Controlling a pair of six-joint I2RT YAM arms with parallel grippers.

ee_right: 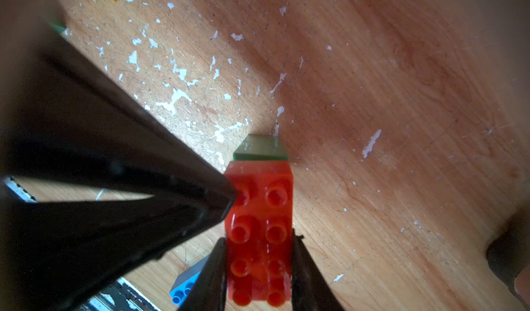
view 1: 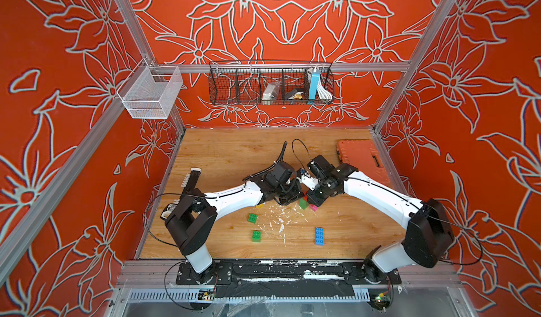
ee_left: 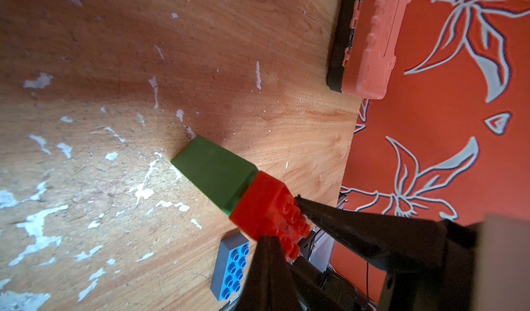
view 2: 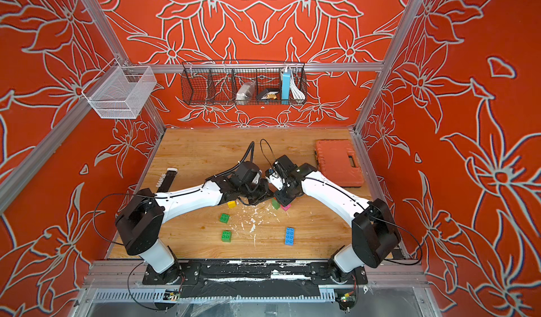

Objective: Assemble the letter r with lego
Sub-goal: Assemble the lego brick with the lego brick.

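Note:
A red 2x4 lego brick (ee_right: 259,223) sits studs-up on top of a green lego column (ee_left: 215,174) standing on the table. My right gripper (ee_right: 259,236) is shut on the red brick's long sides. My left gripper (ee_left: 268,237) is shut with nothing in it, and its tip rests against the red brick's studs. In both top views the two arms meet over this stack mid-table. A pink brick (view 1: 313,208) shows beside the green one (view 1: 303,204); whether they are joined is hidden.
Loose bricks lie nearer the front: two green (view 1: 252,218) (view 1: 256,236), one blue 2x4 (view 1: 319,236) and a yellow (view 2: 232,204) by the left arm. An orange case (view 1: 363,160) lies at the back right. A black tool (view 1: 191,181) lies at the left edge.

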